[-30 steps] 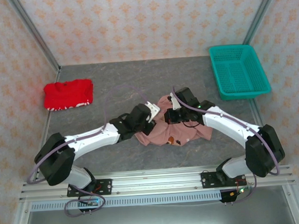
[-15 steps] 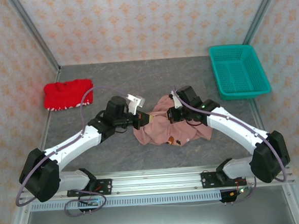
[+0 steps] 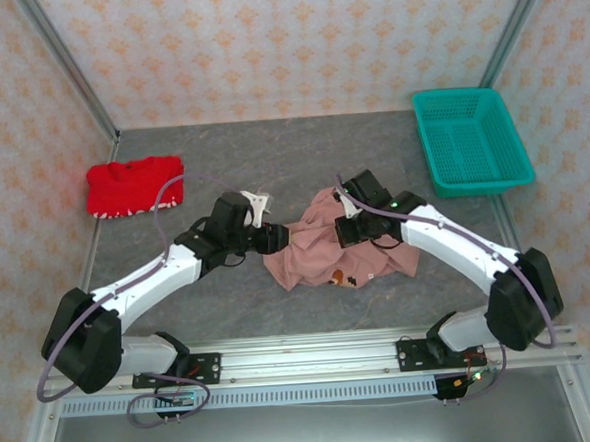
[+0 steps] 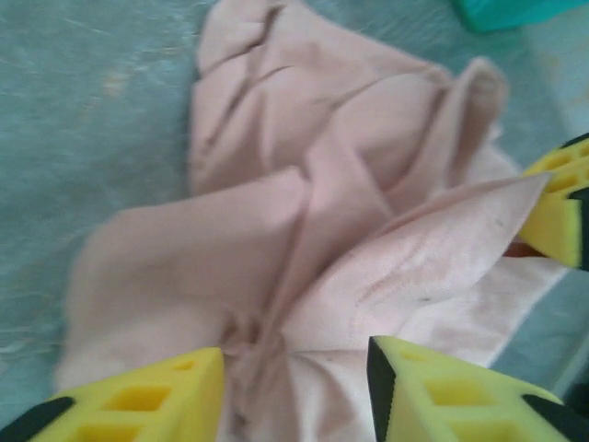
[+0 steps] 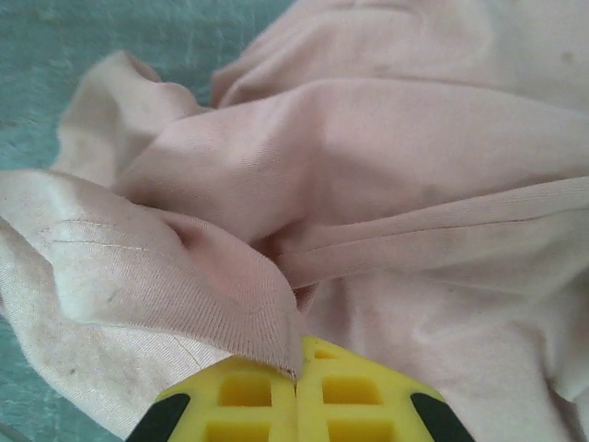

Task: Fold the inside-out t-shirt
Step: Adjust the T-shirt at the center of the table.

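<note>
The left gripper (image 4: 294, 368) has its two yellow fingers (image 4: 138, 405) parted in a released pose, and a bunched ridge of the inside-out t-shirt (image 4: 276, 212) lies loose in the gap between them. Just beyond its fingertips, the dusty pink cloth spreads in soft, crumpled folds over the grey table (image 3: 271, 157). Facing it from the other side of the heap, the right gripper (image 5: 296, 368) is pressed closed, pinching a raised fold of the shirt at its fingertips. The shirt lies as a rumpled pile between the two grippers, with a small dark print (image 3: 336, 276) near its front edge. Well off to the left gripper's outer side lies a bright red garment (image 3: 133, 186). Well beyond the right gripper sits a teal basket (image 3: 469, 145).
</note>
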Controlling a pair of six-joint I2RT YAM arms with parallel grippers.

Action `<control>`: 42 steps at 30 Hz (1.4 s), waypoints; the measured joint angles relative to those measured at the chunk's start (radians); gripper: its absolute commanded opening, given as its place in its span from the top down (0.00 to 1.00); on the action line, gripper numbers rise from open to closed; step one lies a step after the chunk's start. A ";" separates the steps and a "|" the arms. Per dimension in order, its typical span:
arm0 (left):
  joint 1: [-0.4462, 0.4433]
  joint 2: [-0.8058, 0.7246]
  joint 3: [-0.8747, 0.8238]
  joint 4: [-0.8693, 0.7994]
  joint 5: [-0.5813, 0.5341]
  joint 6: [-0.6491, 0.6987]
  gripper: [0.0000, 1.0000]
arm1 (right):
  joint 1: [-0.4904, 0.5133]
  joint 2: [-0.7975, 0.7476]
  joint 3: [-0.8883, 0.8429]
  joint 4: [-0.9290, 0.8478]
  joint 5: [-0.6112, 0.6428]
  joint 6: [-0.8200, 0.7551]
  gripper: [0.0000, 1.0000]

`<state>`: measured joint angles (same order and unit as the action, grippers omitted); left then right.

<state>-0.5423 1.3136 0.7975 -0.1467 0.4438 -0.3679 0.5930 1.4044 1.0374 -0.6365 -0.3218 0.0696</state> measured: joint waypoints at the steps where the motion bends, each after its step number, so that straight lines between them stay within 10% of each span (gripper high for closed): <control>1: 0.000 0.004 0.002 -0.008 -0.020 0.005 0.44 | 0.000 0.021 0.005 0.000 -0.002 0.000 1.00; 19: -0.307 0.269 0.209 -0.088 -0.475 0.264 0.23 | -0.027 0.103 0.041 0.018 -0.055 0.027 1.00; 29: -0.293 0.351 0.257 -0.081 -0.642 0.266 0.61 | -0.027 0.032 0.002 0.031 -0.079 0.053 1.00; 42: -0.185 0.264 0.257 -0.099 -0.407 0.238 0.92 | -0.027 0.023 0.005 0.023 -0.050 0.046 1.00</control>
<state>-0.7269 1.5780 1.0542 -0.2459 0.0364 -0.1295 0.5655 1.4273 1.0420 -0.6136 -0.3714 0.1158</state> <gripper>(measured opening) 0.093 0.046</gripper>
